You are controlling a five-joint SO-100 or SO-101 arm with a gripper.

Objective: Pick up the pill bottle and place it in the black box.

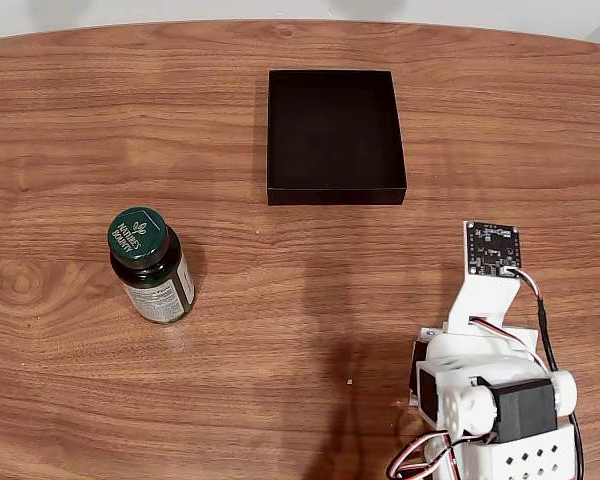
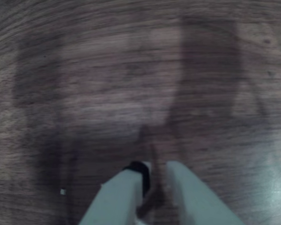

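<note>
The pill bottle [image 1: 152, 265] stands upright on the wooden table at the left of the fixed view, dark green with a white-printed cap and a white-and-green label. The black box [image 1: 335, 135], a shallow square tray, lies at the top centre with nothing in it. My arm [image 1: 490, 390] is folded at the bottom right, far from both. In the blurred wrist view my gripper [image 2: 157, 171] points down at bare wood, its two white fingers [image 2: 124, 197] nearly touching with nothing between them.
The wooden table [image 1: 300, 330] stretches wide between the bottle, the box and the arm. Its curved far edge runs along the top of the fixed view. A tiny white speck [image 1: 349, 381] lies left of the arm's base.
</note>
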